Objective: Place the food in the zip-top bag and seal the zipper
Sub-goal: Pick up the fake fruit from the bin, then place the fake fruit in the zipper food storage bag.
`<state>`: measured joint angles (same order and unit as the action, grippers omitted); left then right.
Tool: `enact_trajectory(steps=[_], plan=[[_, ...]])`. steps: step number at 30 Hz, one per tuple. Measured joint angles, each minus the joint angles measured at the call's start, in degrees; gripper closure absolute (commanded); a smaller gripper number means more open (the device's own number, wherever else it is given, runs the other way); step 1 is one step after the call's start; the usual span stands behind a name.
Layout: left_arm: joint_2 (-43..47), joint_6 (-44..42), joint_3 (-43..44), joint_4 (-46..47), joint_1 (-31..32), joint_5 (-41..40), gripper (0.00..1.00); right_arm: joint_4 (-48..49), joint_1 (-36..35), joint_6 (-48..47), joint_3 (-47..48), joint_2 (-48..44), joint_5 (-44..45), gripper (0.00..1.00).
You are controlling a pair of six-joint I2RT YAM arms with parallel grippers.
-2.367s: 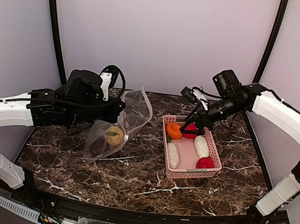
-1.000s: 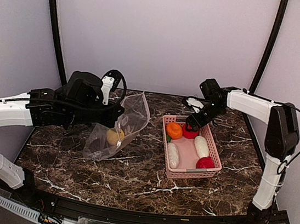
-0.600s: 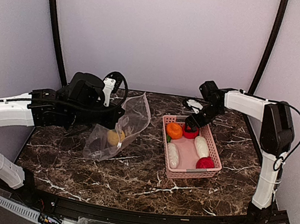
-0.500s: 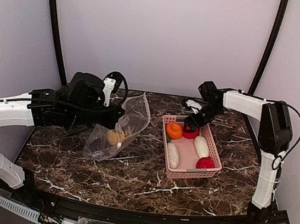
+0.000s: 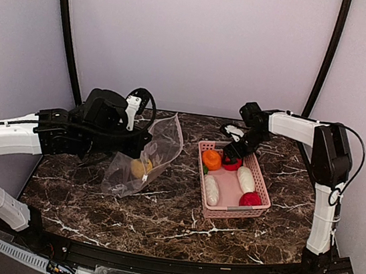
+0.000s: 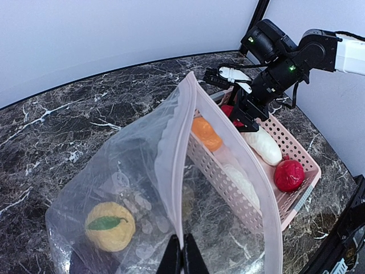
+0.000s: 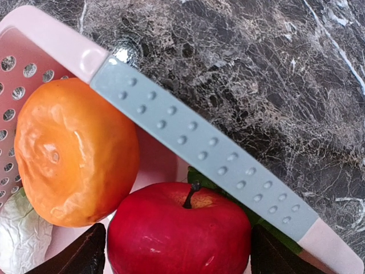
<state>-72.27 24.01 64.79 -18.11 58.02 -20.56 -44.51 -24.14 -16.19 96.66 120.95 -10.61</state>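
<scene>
My left gripper (image 6: 182, 258) is shut on the mouth edge of the zip-top bag (image 5: 158, 144) and holds it up off the table with the mouth gaping. The zipper (image 6: 188, 142) shows as a pale strip round the mouth; a small white slider is visible. A yellow fruit with a green leaf (image 6: 109, 226) and a dark maroon ball (image 6: 84, 266) lie inside. My right gripper (image 7: 179, 251) is open low in the pink basket (image 5: 235, 213), a finger on each side of a red apple (image 7: 177, 228). An orange fruit (image 7: 74, 151) sits beside the apple.
The basket also holds two white radishes (image 5: 210, 189) (image 5: 245, 179) and a red ball (image 5: 250, 199). Its grey dotted handle (image 7: 199, 154) crosses just above the apple. Dark marble table (image 5: 158, 221) lies between bag and basket; curved walls close in the back.
The right arm has folded in and its gripper has come down to the basket's far end, around the red apple. The left arm and the bag have barely moved.
</scene>
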Motion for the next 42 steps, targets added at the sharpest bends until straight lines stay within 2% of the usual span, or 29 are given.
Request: enact_trajectory(steps=[13, 22, 28, 35, 42], plan=[[0.00, -0.04, 0.00, 0.02, 0.00, 0.02, 0.99, -0.02, 0.00, 0.20, -1.86, -1.66, 0.11, 0.32], [-0.42, -0.42, 0.00, 0.13, 0.00, 0.11, 0.99, -1.77, -0.02, -0.85, -4.92, -13.64, -1.49, 0.36], [-1.11, -0.48, 0.00, 0.55, 0.00, 0.15, 0.99, -2.97, -0.74, -3.23, -4.90, -21.35, -7.48, 0.37], [-1.62, -0.90, 0.46, 1.62, 0.00, 0.11, 0.99, -2.97, -7.72, -7.04, -4.79, -27.98, -15.85, 0.36], [-2.23, -0.90, 0.83, 2.14, 0.00, 0.04, 0.99, -6.08, -15.04, -9.79, -0.46, -28.11, -24.35, 0.36]])
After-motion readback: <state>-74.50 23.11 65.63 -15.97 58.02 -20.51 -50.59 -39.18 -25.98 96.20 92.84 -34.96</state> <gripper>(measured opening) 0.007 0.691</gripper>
